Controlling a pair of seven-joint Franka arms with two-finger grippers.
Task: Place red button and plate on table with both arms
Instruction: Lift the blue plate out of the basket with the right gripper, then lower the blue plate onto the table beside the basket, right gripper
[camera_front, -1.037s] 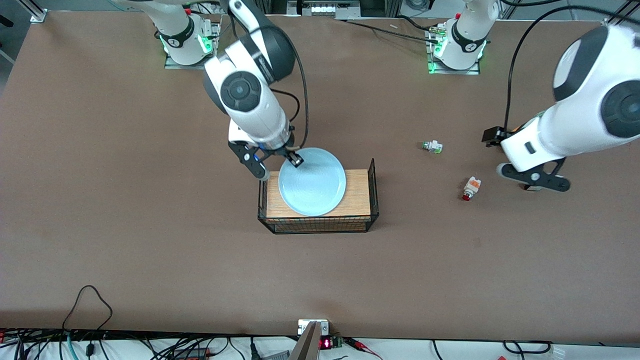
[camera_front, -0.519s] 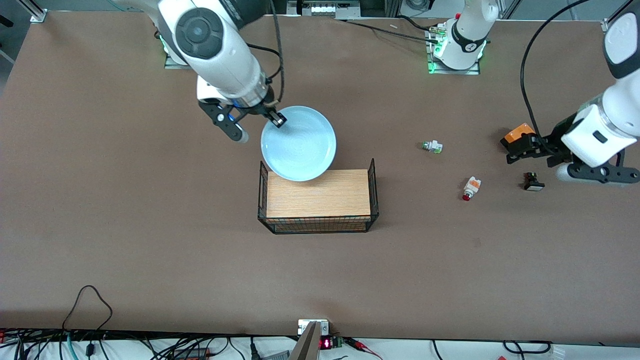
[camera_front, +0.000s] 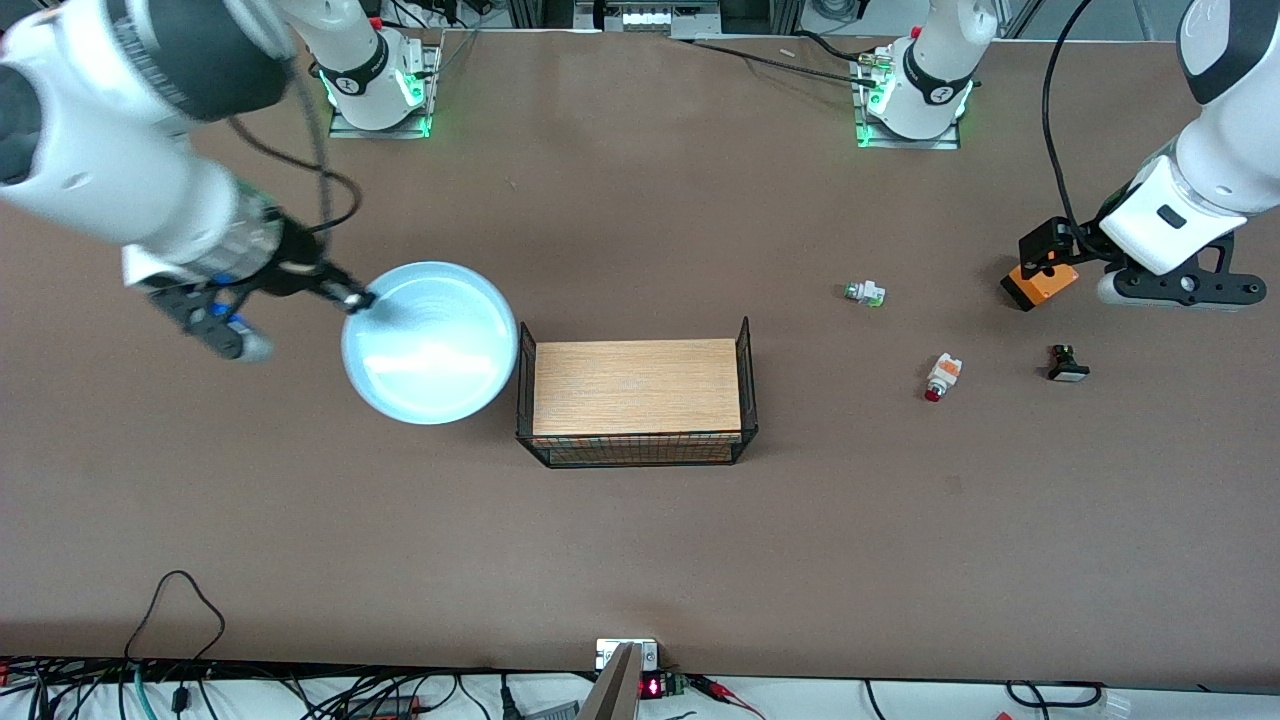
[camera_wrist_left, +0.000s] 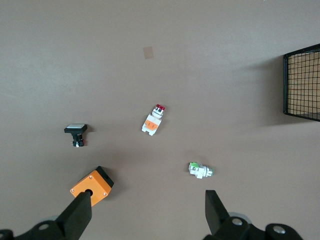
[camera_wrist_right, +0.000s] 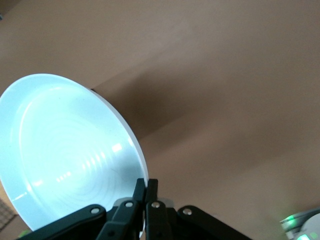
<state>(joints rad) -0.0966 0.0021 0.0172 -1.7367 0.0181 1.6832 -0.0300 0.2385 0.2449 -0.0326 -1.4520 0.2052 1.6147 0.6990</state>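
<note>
The pale-blue plate (camera_front: 430, 345) hangs above the table (camera_front: 300, 520), beside the rack toward the right arm's end. My right gripper (camera_front: 355, 298) is shut on its rim; the right wrist view shows the fingers (camera_wrist_right: 145, 187) pinching the plate's edge (camera_wrist_right: 65, 160), with its shadow on the table below. The red button (camera_front: 940, 377) lies on its side on the table toward the left arm's end and also shows in the left wrist view (camera_wrist_left: 154, 119). My left gripper (camera_front: 1178, 290) is open and empty, up in the air over the table near an orange box; its jaws (camera_wrist_left: 147, 220) stand wide apart.
A wood-topped black wire rack (camera_front: 636, 400) stands mid-table with nothing on it. A green-tipped white part (camera_front: 865, 293), a black-and-white part (camera_front: 1067, 364) and an orange box (camera_front: 1040, 285) lie near the red button. Cables run along the table's near edge.
My right arm has lifted the plate off the rack and carried it toward the right arm's end of the table. My left arm has drawn back from the button parts, uncovering the black-and-white part.
</note>
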